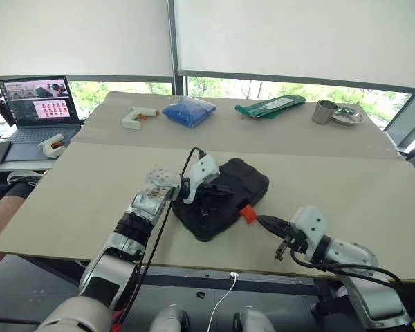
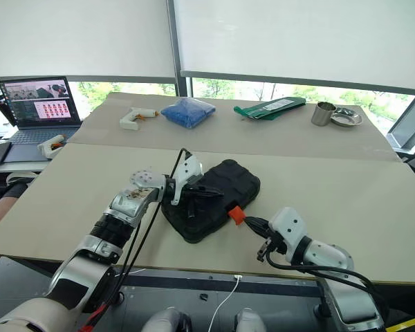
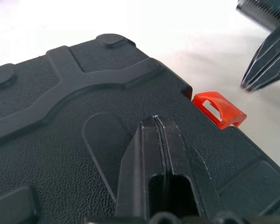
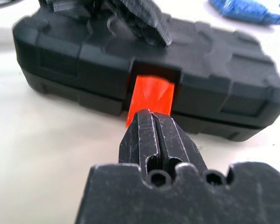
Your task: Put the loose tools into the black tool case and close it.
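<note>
1. The black tool case (image 1: pixel 225 196) lies closed on the front tabletop (image 1: pixel 346 187), near the front edge and roughly in the middle between my two arms, turned at an angle.
2. Its small orange latch (image 1: pixel 247 214) sticks out from the side facing my right arm, flipped outward rather than lying flush against the case wall.
3. My left hand (image 1: pixel 214 194) rests on top of the case lid, its two black fingers (image 3: pixel 154 154) pressed together with nothing between them; in the left wrist view the tips sit on the textured lid, a little short of the latch.
4. My right hand (image 1: pixel 263 221) lies low over the tabletop just beside the latch, pointing at it. Its fingers (image 4: pixel 154 135) are clenched together and hold nothing; in the right wrist view their tips are right in front of the orange latch, and I cannot tell whether they touch it.
5. On the far tabletop, well apart from the case, stand a white glue gun (image 1: pixel 136 117), a blue bag (image 1: pixel 189 111), a green packet (image 1: pixel 270 106), a metal cup (image 1: pixel 324 111) and a metal dish (image 1: pixel 348 115).
6. An open laptop (image 1: pixel 37 104) sits on a side desk to my left, with a second white glue gun (image 1: pixel 51 144) just beside it.
</note>
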You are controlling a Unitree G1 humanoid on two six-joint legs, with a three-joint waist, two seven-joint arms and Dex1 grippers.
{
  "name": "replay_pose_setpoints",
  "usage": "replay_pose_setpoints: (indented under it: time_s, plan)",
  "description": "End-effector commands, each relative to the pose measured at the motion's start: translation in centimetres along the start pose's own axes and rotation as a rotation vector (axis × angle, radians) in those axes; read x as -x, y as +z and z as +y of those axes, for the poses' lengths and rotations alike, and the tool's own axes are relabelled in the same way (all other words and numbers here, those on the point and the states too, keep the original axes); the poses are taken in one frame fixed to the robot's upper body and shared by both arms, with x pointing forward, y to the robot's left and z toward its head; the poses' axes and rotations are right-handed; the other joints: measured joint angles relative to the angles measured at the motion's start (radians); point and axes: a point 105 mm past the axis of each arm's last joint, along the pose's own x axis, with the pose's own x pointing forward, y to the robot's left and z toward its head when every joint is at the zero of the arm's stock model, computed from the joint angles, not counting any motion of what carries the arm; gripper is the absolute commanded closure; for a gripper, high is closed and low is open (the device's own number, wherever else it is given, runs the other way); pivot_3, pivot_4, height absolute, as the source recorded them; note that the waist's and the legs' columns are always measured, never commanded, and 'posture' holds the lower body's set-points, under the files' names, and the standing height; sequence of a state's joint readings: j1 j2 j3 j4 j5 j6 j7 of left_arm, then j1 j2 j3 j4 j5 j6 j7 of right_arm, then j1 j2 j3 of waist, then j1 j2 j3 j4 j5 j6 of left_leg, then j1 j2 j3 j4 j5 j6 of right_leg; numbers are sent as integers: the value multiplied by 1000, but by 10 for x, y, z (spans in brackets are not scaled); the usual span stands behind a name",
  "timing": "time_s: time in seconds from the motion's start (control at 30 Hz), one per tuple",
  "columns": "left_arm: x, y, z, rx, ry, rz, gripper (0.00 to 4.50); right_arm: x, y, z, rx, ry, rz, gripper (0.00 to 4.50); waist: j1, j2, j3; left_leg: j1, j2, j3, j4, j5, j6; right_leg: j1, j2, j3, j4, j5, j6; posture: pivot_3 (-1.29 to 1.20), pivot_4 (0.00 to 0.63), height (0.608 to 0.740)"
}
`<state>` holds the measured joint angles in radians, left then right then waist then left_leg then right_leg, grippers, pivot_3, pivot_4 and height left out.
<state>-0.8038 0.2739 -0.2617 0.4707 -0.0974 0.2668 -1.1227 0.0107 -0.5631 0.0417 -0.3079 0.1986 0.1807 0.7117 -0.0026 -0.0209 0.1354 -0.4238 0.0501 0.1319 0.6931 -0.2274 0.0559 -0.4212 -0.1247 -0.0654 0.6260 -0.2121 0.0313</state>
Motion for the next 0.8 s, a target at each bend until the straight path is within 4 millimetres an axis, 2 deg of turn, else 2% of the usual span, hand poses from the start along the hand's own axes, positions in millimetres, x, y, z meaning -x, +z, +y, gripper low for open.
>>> replay_pose_setpoints:
  time_s: [0.03,0.17,0.3,0.47,0.8]
  plan:
    - [1,-40,-7,119,6,102,4471,-8,3,-5,38,-3,-16,4500,-1,0,0,0,0,0,0,0,0,0,0,0,0,0,0,0,150,739]
    - [4,-40,-6,128,20,96,4471,-17,-3,-3,39,21,-3,4500,-3,0,0,0,0,0,0,4,6,0,0,0,0,0,0,0,150,739]
    - [9,-43,-6,138,30,102,4471,-25,-1,-5,33,19,-23,4500,-9,0,0,0,0,1,-1,4,6,0,0,0,0,0,0,0,150,739]
    - [9,-45,-5,148,42,103,4471,-36,-9,-3,20,38,1,4500,-12,0,0,0,1,1,-1,3,6,0,0,1,0,0,0,0,150,739]
    - [8,-45,-2,154,58,102,4471,-54,-4,0,-18,58,-37,4500,-13,0,0,0,1,1,-2,3,5,-1,0,1,0,0,-1,0,150,739]
